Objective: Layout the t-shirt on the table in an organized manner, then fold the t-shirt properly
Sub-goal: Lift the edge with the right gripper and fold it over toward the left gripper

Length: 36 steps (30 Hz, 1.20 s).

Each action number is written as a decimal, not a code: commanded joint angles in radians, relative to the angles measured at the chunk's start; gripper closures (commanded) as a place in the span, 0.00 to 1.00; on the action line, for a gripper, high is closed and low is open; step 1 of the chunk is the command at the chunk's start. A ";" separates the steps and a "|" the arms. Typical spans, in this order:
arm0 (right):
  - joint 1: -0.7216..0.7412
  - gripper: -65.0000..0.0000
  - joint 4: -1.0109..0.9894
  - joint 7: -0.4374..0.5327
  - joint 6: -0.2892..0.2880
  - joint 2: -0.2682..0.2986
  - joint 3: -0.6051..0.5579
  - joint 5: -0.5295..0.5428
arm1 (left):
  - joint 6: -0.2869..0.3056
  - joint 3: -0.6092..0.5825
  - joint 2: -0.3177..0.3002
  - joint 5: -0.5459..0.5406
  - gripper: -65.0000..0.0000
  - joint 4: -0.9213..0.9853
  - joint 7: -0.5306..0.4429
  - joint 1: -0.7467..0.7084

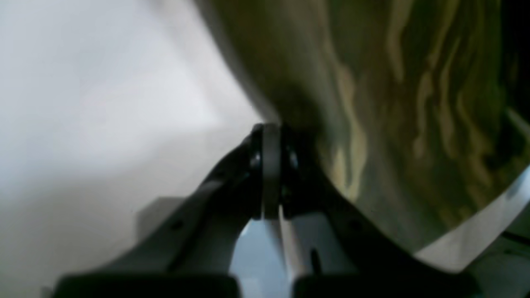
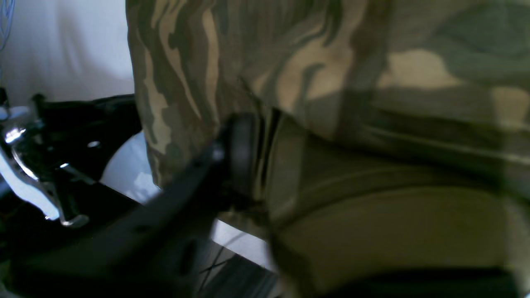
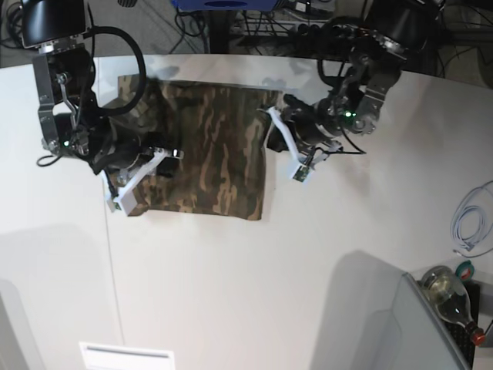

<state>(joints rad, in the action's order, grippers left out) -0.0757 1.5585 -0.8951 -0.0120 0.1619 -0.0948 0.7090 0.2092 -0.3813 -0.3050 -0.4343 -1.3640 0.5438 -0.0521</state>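
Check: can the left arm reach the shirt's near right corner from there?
Probably yes. The left gripper is already at the shirt's right edge, and only bare table lies along the way to that corner.

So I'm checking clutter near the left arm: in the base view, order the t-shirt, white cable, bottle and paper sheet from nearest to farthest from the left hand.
1. t-shirt, touching the left hand at its edge.
2. white cable, at the table's right edge.
3. bottle, lower right corner, off the table.
4. paper sheet, bottom left.

The bottle is clearly nearer than the sheet.
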 commanded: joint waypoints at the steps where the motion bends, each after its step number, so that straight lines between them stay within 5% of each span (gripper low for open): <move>1: 0.014 0.66 0.021 0.012 -0.003 0.003 -0.006 0.014 | 0.000 0.005 -0.010 -0.005 1.00 -0.025 -0.014 0.010; 5: 0.023 0.42 0.030 0.021 -0.003 0.003 -0.069 0.008 | 0.000 -0.008 -0.032 -0.004 1.00 -0.027 -0.014 0.008; 14: 0.050 0.42 0.069 0.020 0.004 -0.018 -0.113 0.007 | 0.002 0.006 -0.081 -0.011 1.00 -0.050 -0.014 -0.055; 21: 0.090 0.42 0.067 0.070 0.149 -0.018 -0.268 0.007 | 0.003 0.000 -0.116 -0.004 1.00 -0.084 -0.014 -0.079; 29: 0.178 0.42 0.016 0.087 0.182 -0.018 -0.412 0.007 | 0.003 -0.009 -0.110 -0.004 1.00 -0.085 -0.014 -0.088; 33: 0.212 0.41 0.006 0.089 0.274 -0.018 -0.507 0.007 | 0.005 -0.015 -0.107 -0.004 1.00 -0.085 -0.014 -0.087; 36: 0.227 0.41 0.009 0.089 0.291 -0.018 -0.550 0.007 | 0.003 -0.074 -0.107 -0.004 1.00 -0.085 -0.014 -0.070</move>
<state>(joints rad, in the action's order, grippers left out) 0.1299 1.5475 -0.8211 0.2775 0.1474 -0.6476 0.7055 0.2085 -0.4561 -0.4072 -0.4313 -1.4315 0.5373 -0.1314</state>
